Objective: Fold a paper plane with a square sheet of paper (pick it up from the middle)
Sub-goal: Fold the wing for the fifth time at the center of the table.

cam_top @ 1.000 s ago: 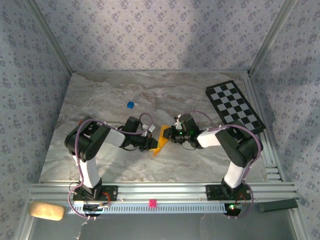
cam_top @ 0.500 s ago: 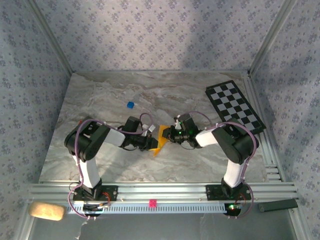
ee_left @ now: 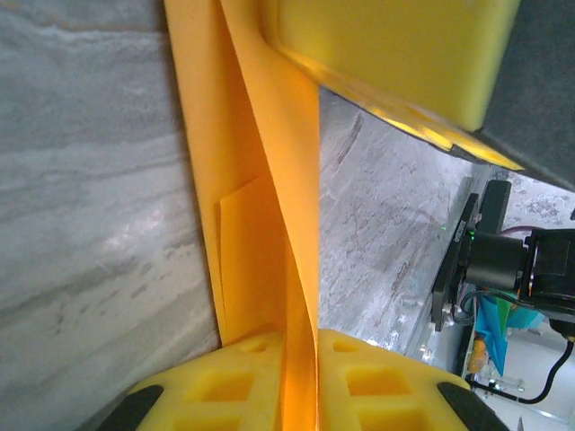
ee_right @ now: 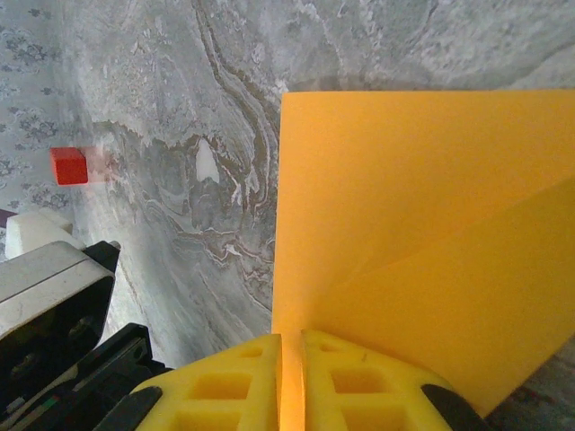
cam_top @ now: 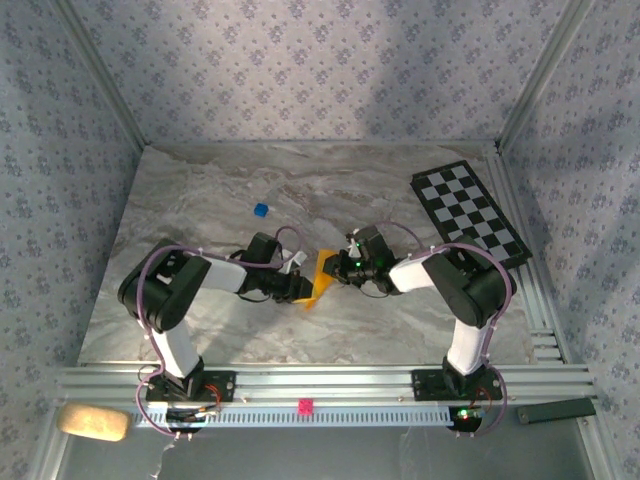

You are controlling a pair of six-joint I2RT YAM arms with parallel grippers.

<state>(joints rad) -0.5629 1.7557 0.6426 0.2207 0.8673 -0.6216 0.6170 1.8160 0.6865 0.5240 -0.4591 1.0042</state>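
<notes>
The marble table (cam_top: 200, 320) is carrying a checkered board (cam_top: 468, 212) at its far right edge. Both arms are reaching inward and meeting mid-table. The creased orange paper (cam_top: 318, 285) is standing there on edge between them. The left gripper (cam_top: 303, 288) is clamping one side of it, and the right gripper (cam_top: 338, 270) is pinching the other side. A blue cube (cam_top: 261, 210) is lying well apart, farther back.
</notes>
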